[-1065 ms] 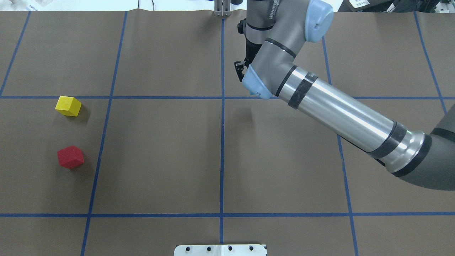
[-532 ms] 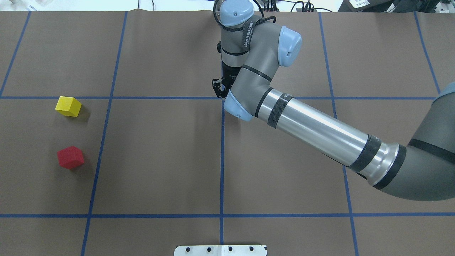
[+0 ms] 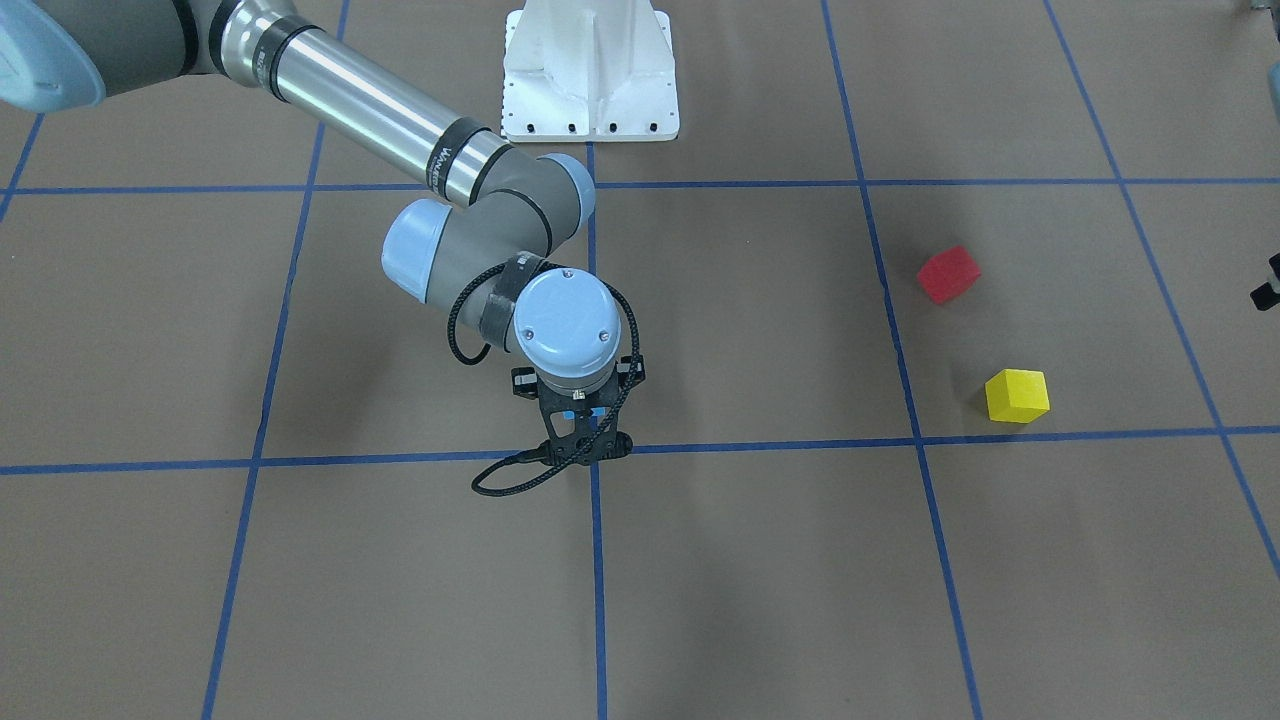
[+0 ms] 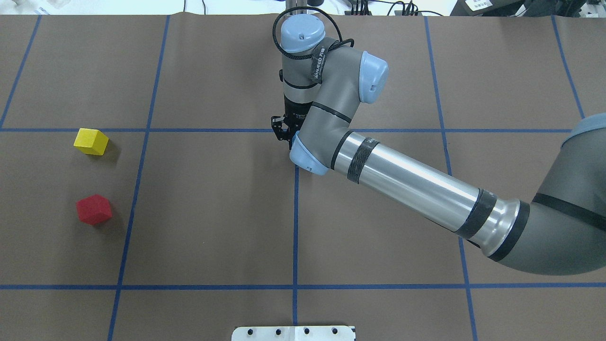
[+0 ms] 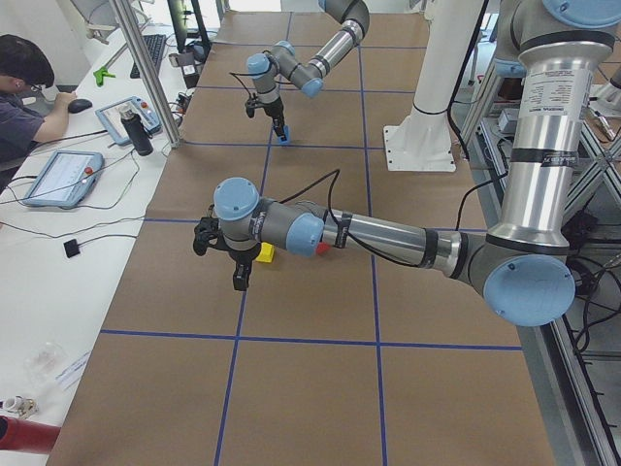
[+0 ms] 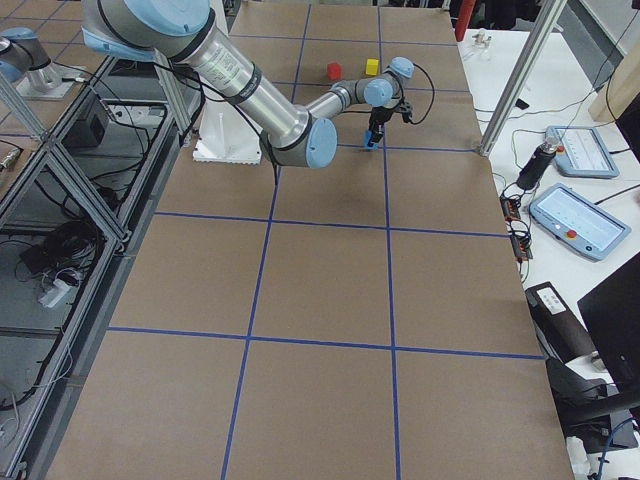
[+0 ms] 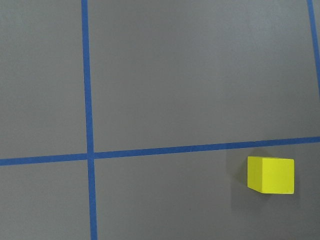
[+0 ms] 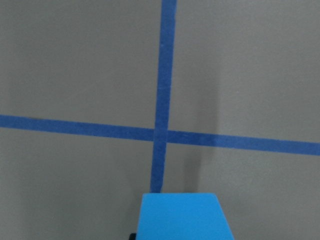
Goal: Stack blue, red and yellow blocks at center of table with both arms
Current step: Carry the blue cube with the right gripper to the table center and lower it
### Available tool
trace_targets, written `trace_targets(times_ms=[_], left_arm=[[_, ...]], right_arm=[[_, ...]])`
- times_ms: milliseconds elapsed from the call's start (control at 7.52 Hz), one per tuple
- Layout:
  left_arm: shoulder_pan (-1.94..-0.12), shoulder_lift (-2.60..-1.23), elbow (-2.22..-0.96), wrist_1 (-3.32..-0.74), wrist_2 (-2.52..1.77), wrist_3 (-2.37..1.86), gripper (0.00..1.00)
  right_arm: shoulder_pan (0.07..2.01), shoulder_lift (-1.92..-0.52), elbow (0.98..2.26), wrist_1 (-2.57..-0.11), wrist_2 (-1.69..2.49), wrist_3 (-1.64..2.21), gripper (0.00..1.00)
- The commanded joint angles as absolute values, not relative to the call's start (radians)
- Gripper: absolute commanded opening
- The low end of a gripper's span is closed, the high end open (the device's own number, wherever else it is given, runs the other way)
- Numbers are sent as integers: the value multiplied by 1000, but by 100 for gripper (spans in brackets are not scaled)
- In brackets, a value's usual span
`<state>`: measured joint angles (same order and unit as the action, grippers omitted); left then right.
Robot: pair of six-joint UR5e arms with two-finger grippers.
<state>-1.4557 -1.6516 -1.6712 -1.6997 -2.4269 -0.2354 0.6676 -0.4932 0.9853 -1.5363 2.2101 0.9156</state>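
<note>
My right gripper hangs over the table's centre tape crossing and is shut on the blue block, which fills the bottom of the right wrist view. The block also shows in the exterior left view and the exterior right view. The yellow block and the red block lie apart at the left of the table. My left gripper hovers just beside the yellow block; I cannot tell if it is open. The left wrist view shows the yellow block at lower right.
Brown paper with a blue tape grid covers the table; the crossing lies just ahead of the blue block. The white robot base plate stands at the robot's edge. An operator sits at a side desk with tablets.
My right arm has swung left and towards the centre crossing, carrying its gripper the short way to the crossing. The yellow and red blocks have not moved.
</note>
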Motion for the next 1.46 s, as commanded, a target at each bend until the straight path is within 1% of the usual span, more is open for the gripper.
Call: trace_targets(times_ms=[0, 133, 266, 399, 532, 665, 1065, 1198, 1331], left_arm=[[-1456, -1651, -1672, -1700, -2427, -235, 100], [-1456, -1651, -1672, -1701, -2427, -233, 100], [-1456, -1651, -1671, -1701, -2427, -233, 100], [-1456, -1652, -1671, -1701, -2427, -233, 100], [-1456, -1652, -1671, -1701, -2425, -233, 100], [-1456, -1652, -1669, -1700, -2422, -233, 100], [-1456, -1657, -1669, -1700, -2422, -242, 100], [-1456, -1664, -1669, -1683, -2422, -250, 100], [-1456, -1673, -1686, -1684, -2419, -286, 100]], right_arm=[[660, -492, 977, -1516, 2209, 922, 32], [657, -492, 970, -1493, 2209, 949, 47], [654, -492, 966, -1476, 2209, 971, 72], [652, -492, 966, -1474, 2209, 973, 83], [650, -492, 966, -1474, 2209, 985, 96], [650, -489, 966, -1474, 2209, 988, 98], [661, -473, 985, -1476, 2209, 1017, 98], [679, -476, 1024, -1486, 2206, 1017, 98], [705, -488, 1087, -1547, 2197, 1025, 98]])
